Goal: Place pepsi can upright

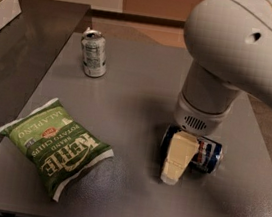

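Observation:
The pepsi can [207, 154], dark blue with red-and-white markings, lies on its side on the grey table [142, 101], right of centre, with its dark end facing left. My gripper [178, 157] hangs from the large white arm [234, 53] and reaches down over the left part of the can. Its cream-coloured tip hangs just above the table just in front of the can and covers the can's middle. Part of the can is hidden behind the gripper.
A silver-grey can with a white label [94, 53] stands upright at the back left. A green bag of Kettle jalapeño chips [56, 146] lies at the front left. A dark counter [19, 38] adjoins the table's left side. The table's right edge is close to the pepsi can.

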`<state>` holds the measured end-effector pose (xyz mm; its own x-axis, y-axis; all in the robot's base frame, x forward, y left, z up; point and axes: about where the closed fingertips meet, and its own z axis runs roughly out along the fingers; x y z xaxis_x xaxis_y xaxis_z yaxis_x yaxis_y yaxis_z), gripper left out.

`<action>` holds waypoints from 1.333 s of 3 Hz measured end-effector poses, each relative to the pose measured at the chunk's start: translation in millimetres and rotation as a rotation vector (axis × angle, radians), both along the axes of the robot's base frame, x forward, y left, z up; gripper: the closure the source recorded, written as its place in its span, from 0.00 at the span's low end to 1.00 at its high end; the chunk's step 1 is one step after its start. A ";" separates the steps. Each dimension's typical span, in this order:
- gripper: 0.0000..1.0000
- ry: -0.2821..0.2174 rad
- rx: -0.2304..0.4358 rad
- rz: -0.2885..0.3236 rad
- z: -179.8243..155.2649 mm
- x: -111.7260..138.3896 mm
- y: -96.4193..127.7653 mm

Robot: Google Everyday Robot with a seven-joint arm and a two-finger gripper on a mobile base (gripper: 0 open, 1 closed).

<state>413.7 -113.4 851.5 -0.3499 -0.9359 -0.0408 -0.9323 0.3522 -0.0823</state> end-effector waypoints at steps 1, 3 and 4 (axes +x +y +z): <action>0.00 0.005 -0.007 -0.017 -5.9 0.1 -3.8; 0.41 0.025 0.003 -0.029 -10.7 2.7 -6.7; 0.64 0.029 0.021 -0.028 -6.6 5.8 -6.3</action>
<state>419.4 -119.7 844.9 -0.3769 -0.9249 -0.0497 -0.9241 0.3792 -0.0482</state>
